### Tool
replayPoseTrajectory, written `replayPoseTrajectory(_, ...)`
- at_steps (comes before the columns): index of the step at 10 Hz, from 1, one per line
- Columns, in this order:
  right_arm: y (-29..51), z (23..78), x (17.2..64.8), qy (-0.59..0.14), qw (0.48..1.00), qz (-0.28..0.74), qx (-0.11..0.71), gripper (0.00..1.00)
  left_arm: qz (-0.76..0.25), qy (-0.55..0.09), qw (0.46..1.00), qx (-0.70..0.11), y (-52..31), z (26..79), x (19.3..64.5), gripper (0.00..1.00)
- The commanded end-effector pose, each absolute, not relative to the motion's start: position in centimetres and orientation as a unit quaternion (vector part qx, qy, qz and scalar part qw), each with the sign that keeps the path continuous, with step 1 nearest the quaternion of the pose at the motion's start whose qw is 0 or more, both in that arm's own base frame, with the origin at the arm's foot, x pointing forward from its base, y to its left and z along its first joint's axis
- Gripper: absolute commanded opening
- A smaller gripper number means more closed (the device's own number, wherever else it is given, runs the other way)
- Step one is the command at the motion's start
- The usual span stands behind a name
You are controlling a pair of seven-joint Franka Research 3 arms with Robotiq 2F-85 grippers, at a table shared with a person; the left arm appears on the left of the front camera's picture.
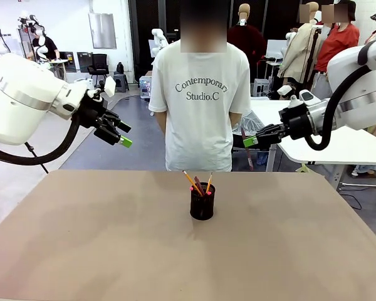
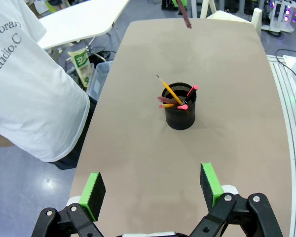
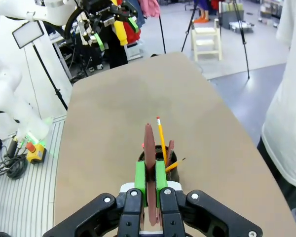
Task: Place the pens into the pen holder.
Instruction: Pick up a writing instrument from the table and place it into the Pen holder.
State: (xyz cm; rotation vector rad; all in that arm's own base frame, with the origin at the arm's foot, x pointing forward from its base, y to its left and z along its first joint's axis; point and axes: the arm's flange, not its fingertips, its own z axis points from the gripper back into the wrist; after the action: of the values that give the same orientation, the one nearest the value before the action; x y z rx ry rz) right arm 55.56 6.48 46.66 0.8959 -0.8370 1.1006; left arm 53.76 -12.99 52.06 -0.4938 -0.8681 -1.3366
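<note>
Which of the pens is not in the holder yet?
The reddish-brown pen, clamped in the right claw above the table. The yellow pencil and the others stand in the black mesh holder.

Bright, even indoor light from above, all views. Worktop [image 1: 113, 238] matte, no glare. Soft small shadow around pen holder [image 2: 180, 111], toward 6 o'clock. Wrist views bend at edges, wide-angle. Near hand [image 3: 151, 178] slightly soft; far background less sharp.

pen holder [image 1: 202, 204] mid-table [image 1: 81, 238] | pens [image 1: 198, 183] inside it | person [image 1: 199, 100] behind the far edge
</note>
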Motion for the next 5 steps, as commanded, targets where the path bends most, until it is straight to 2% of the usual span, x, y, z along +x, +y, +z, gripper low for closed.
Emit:
replayPoseTrajectory(1, 8.0, 45.3, 57.7, -0.405, 0.648, 0.504, 0.402, 0.00, -0.592, -0.381, 0.675, -0.221, -12.9, 52.2, 53.6, 1.00)
replayPoseTrajectory(5, 11.8, 42.4, 59.1, -0.461, 0.633, 0.500, 0.371, 0.00, -0.592, -0.381, 0.675, -0.221, -12.9, 52.2, 53.6, 1.00)
